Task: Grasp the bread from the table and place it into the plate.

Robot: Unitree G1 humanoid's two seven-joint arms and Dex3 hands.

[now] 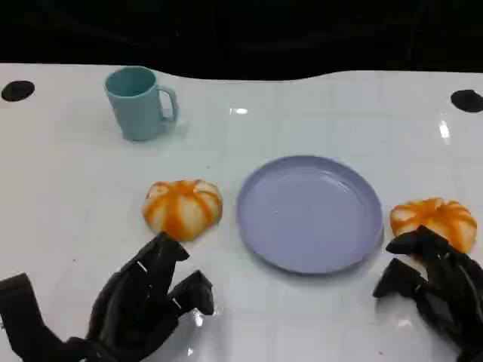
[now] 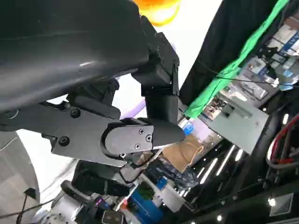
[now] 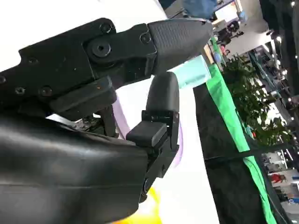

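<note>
Two breads flank the empty plate: the left bread at its 9 o'clock, the right bread at its 3 o'clock. The left hand hovers just short of its bread, fingers apart, holding nothing; the right hand, also spread and empty, nearly touches its own. A careless closing could nudge either bread away or against the plate rim. A cup stands at 11 o'clock, well clear.
</note>
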